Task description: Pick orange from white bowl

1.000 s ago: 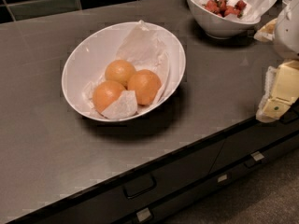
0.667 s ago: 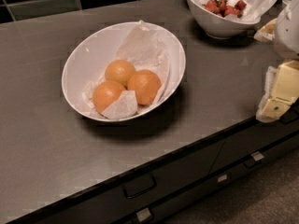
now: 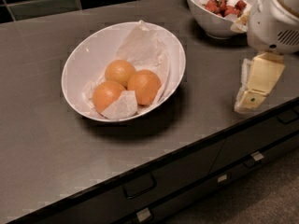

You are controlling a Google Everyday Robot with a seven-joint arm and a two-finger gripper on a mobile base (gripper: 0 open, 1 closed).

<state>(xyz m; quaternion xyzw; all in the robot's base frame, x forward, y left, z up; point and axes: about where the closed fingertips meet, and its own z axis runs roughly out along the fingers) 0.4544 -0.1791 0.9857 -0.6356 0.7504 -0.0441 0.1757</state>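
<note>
The orange is the deepest in colour of three alike. It lies in the white bowl on the right side of the group, touching the paler orange at its upper left and close against the mid-orange one at its lower left. Crumpled paper lines the bowl behind it, and one piece of the paper lies over the front of the mid-orange one. I judge the fruit to be firm, moderately heavy for its size and not fragile, but its round smooth skin can slip or roll out of a shallow hold. The hold should therefore come from above and close across its widest part, on the two sides that do not face its neighbours. The paper may be caught together with it, and the bowl's right wall leaves little room there. The bowl stands on a dark counter, above drawers. A smaller bowl with red fruit is at the far right corner. The gripper hangs over the counter's right edge, well apart from the white bowl and holding nothing; it is fully open.
</note>
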